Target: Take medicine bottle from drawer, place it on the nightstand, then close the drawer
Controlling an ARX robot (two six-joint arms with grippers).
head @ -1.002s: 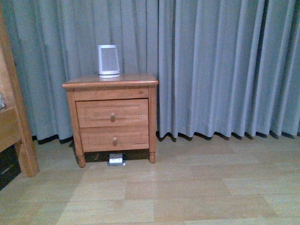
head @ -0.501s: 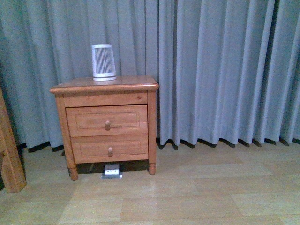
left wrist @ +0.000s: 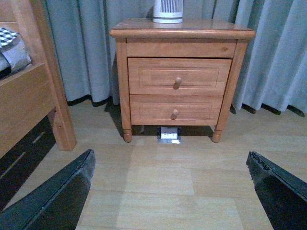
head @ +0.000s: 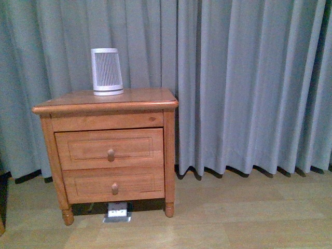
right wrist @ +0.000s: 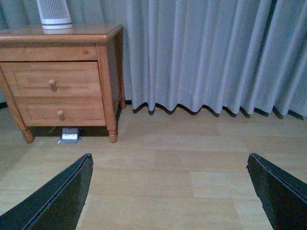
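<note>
The orange-brown nightstand stands against the grey curtain at the left of the front view. Its upper drawer with a round knob is shut, as is the lower one. The nightstand also shows in the left wrist view and the right wrist view, with the drawer shut. The medicine bottle is out of view. My left gripper is open and empty above the floor, well short of the nightstand. My right gripper is open and empty, off to the nightstand's right. Neither arm shows in the front view.
A tall white ribbed device stands on the nightstand top. A small white floor socket lies under the nightstand. A wooden bed frame stands beside the nightstand in the left wrist view. Grey curtains hang behind. The floor is pale wood.
The front view has drawn nearer to the nightstand, which now looks larger and lower in the frame. The bed frame has slipped out of the front view at the left.
</note>
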